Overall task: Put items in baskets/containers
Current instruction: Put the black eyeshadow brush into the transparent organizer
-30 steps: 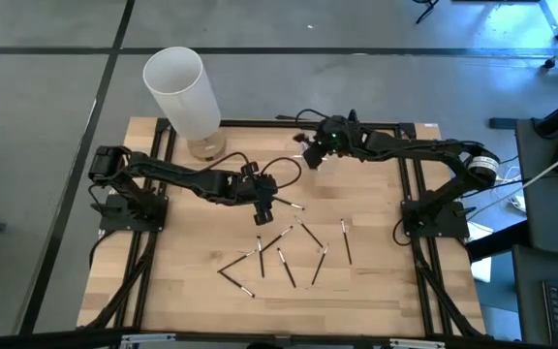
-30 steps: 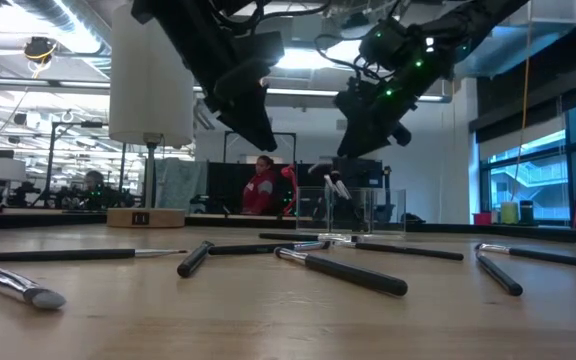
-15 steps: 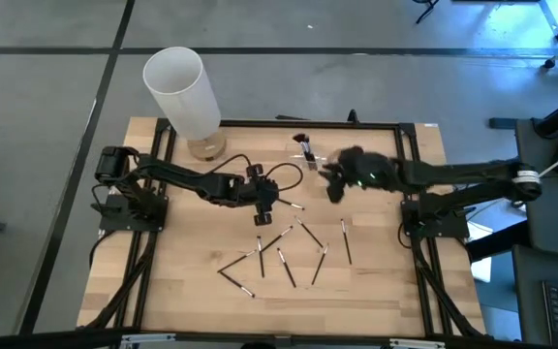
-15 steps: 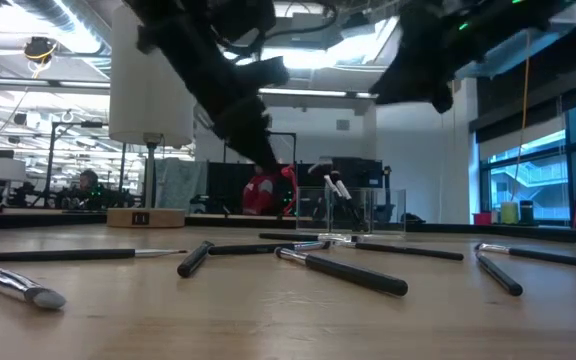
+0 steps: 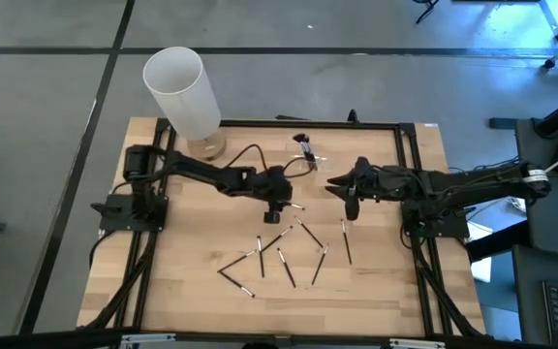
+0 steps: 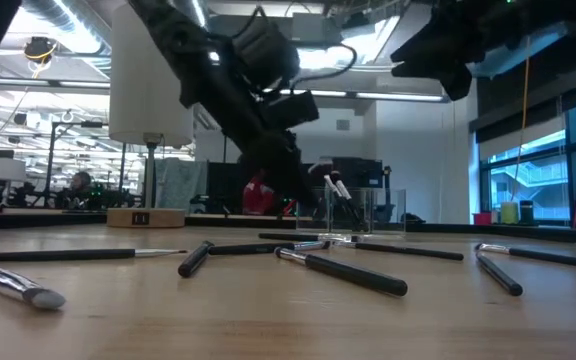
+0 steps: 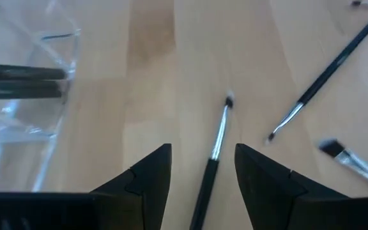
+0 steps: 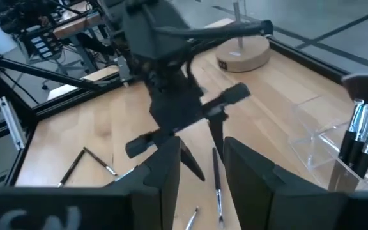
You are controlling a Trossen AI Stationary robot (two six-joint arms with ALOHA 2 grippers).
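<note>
Low view, near to far: loose brushes (image 6: 343, 271) lie flat across the front and mid surface (image 6: 268, 320), approx eight by the high view's count, in a scatter at centre (image 5: 289, 254). Behind them stands the clear organizer (image 6: 360, 212), w/ a few brushes already upright in it, heads up; right wrist view shows two or three silver-ferruled ones plus a fluffy-headed one there (image 8: 361, 128). So judged from this: a small part done, most left on the surface.

Left hand (image 5: 277, 201) sits low over the surface, just beside the organizer on its near side. Left wrist view: its fingers (image 7: 147, 176) are spread apart w/ a brush (image 7: 213, 150) lying on the wood in the gap, handle toward the hand. Nothing gripped yet; looks set up to take this one next.

Right hand (image 5: 350, 201) hovers near the organizer's other side, above the scatter's far edge. Fingers (image 8: 165, 167) parted in its own view, nothing between them.

Farther back: white cylinder (image 5: 182, 92) at the far left corner on a round wooden base, not in use. Room beyond has a person (image 6: 258, 195) in red, well behind the surface.
</note>
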